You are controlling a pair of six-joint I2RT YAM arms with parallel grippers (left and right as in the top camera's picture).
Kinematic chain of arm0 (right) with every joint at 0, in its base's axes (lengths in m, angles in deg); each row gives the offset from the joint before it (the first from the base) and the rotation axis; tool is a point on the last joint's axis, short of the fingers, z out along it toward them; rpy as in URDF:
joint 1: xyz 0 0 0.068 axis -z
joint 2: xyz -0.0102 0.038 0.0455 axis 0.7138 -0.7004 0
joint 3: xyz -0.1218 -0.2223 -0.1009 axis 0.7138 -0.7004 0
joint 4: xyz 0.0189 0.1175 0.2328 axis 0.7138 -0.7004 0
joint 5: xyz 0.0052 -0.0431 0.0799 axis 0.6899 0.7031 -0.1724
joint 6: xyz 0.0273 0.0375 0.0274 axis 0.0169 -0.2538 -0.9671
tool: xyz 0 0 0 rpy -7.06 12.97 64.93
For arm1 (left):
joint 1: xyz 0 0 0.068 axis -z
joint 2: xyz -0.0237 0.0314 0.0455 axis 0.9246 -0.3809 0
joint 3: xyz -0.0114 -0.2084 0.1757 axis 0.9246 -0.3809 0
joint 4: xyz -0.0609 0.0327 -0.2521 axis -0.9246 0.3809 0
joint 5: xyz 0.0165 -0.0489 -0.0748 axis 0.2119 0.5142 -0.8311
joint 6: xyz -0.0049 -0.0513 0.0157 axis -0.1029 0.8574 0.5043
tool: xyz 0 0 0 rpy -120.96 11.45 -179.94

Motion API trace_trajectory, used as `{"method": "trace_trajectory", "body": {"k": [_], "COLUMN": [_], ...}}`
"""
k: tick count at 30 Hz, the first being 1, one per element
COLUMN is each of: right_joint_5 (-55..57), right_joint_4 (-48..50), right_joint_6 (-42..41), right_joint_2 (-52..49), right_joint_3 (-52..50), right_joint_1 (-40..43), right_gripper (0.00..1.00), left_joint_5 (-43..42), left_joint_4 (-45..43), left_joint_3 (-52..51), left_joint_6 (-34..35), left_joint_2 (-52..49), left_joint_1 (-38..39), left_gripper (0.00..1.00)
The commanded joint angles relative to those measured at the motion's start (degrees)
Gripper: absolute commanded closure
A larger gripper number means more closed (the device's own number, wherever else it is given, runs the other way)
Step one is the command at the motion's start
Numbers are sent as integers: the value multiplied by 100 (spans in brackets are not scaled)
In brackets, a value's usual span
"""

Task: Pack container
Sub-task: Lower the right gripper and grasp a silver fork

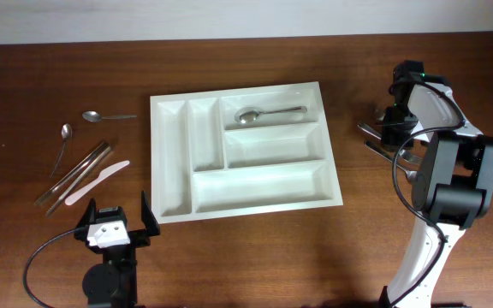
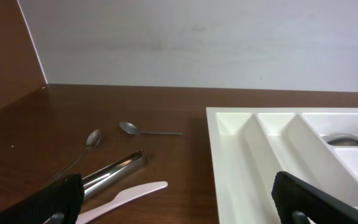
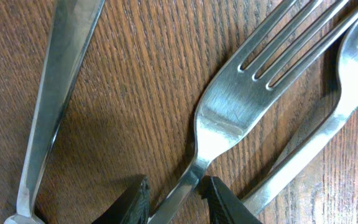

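Tray (image 1: 171, 158) mid-table, long axis left-right and slightly skewed, narrow slots at its left end.
One spoon (image 1: 268, 113) lies lengthwise in the far long slot. Left gripper (image 1: 116, 214) sits near the tray's front-left corner, fingers wide apart. Right gripper (image 3: 174, 196) straddles a fork (image 3: 229, 112) handle; can't tell if clamped.

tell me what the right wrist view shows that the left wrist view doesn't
Right wrist only: a fork close up, its neck between the fingertips of the right gripper (grip unclear), with a flat metal handle and another utensil beside it.
Left wrist only: the container holding one spoon, two loose spoons, a pair of metal tongs, a pale knife, and the open left gripper.
Both: the brown wooden table and dark fingertips at the bottom edge.
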Motion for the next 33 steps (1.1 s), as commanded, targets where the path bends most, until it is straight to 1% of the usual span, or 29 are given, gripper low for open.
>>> {"method": "trace_trajectory", "body": {"k": [1, 3, 6, 11, 24, 31, 33], "right_joint_5": [120, 107, 116, 127, 125, 122, 120], "right_joint_4": [-22, -22, -22, -20, -26, -177, -177], "right_joint_6": [170, 348, 588, 914, 1626, 1674, 1803], "right_joint_2": [-144, -144, -144, -144, -142, -142, -136], "right_joint_3": [-76, -76, -76, -76, -59, 92, 160], "right_joint_1": [15, 15, 15, 15, 15, 9, 11], "right_gripper": [76, 83, 90, 96, 96, 96, 96], "left_joint_5": [-57, -59, -59, -57, -57, -57, -59], "left_joint_4": [2, 2, 2, 2, 2, 2, 2], "left_joint_3": [-28, -28, -28, -28, -28, -28, -28], "left_joint_6": [-68, -68, -68, -68, -68, -68, -68], "left_joint_2": [39, 39, 39, 39, 39, 39, 39], "left_joint_1": [-35, -35, -35, -35, -35, -35, -35], "left_gripper": [1, 1, 1, 1, 1, 1, 1]}}
